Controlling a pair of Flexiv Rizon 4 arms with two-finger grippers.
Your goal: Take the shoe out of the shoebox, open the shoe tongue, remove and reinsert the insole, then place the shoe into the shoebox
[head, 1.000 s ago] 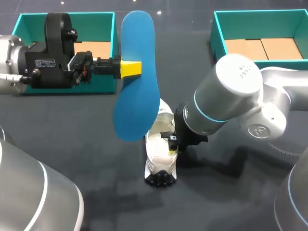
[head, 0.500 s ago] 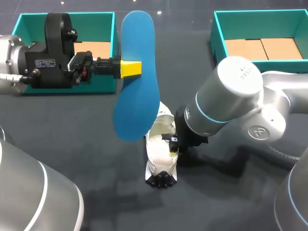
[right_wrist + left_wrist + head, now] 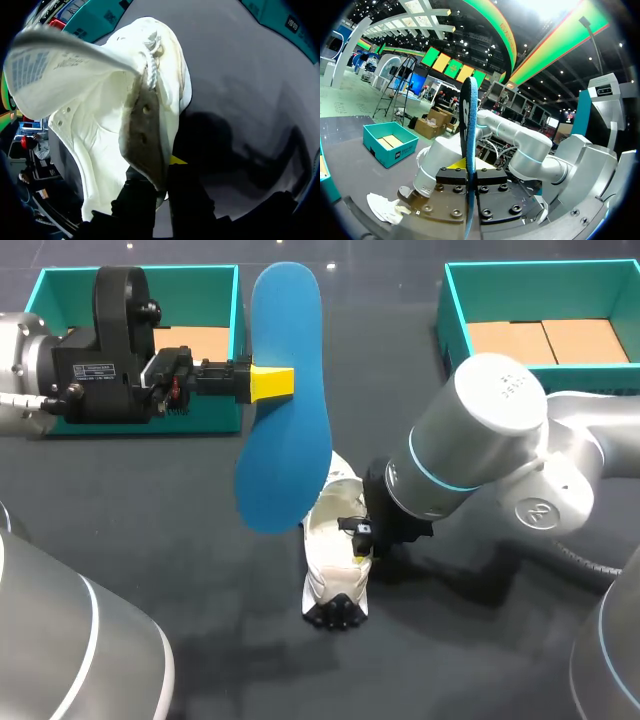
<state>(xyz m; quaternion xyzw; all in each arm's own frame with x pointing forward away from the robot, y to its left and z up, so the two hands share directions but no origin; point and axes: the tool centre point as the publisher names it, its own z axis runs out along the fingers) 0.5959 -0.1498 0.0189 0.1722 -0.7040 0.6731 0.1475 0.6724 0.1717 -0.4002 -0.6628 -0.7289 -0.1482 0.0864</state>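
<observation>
Two hands are sharing this: the left hand [image 3: 272, 382] is clamping the blue insole [image 3: 287, 465] upright and the right hand [image 3: 359, 554] is pinching the side of the white shoe [image 3: 328, 575], which I'd say needs holding wide for toe-first reinsertion.

1x shoe [image 3: 335, 560], 1x insole [image 3: 285, 400], 2x shoebox [image 3: 215, 412] [image 3: 452, 330]

Nothing can be read for certain. A white label [image 3: 97, 368] on the housing behind the left gripper [image 3: 272, 383] carries tiny print. The joint cap [image 3: 503, 388] of the right arm [image 3: 565, 475] bears faint marks, and the shoe tongue [image 3: 50, 55] has blurred printed lines.
</observation>
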